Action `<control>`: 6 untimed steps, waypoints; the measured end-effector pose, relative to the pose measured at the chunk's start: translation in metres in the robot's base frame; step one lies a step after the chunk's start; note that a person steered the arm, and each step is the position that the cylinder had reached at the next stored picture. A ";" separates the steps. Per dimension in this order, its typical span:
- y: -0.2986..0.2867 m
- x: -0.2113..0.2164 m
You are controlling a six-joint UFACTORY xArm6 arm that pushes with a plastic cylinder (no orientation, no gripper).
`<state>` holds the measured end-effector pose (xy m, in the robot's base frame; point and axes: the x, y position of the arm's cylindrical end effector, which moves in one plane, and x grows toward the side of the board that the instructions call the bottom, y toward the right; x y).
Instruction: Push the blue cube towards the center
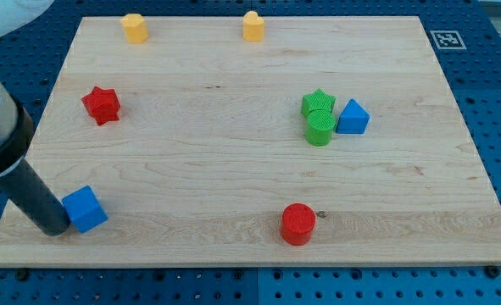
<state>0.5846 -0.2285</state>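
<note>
A pale wooden board (250,169) with visible grain fills most of the view, lying on a blue perforated table (487,76); a small black-and-white marker tag (446,39) sits just off the board's top right corner.

Nearest, at the view's bottom left, my tip (53,229) presses against the left side of the blue cube (85,208), the dark rod slanting up and out toward the view's left edge. There is no claw on this arm, only the rod, so nothing is gripped. The blue cube rests near the board's bottom left corner, well away from the middle, with plain flat faces and a lighter top.

A red cylinder (298,224) stands near the bottom edge, right of centre. Farther up, a red star-shaped block (101,104) sits at the left. On the right, a green cylinder (320,129), a green star-shaped block (317,103) and a blue triangular block (353,117) huddle together, touching. Two yellow blocks (135,27) (253,25) stand along the top edge, their shapes hard to tell.
</note>
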 end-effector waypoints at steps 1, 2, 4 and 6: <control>0.003 0.000; 0.009 0.000; 0.024 0.000; 0.054 -0.007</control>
<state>0.5774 -0.1745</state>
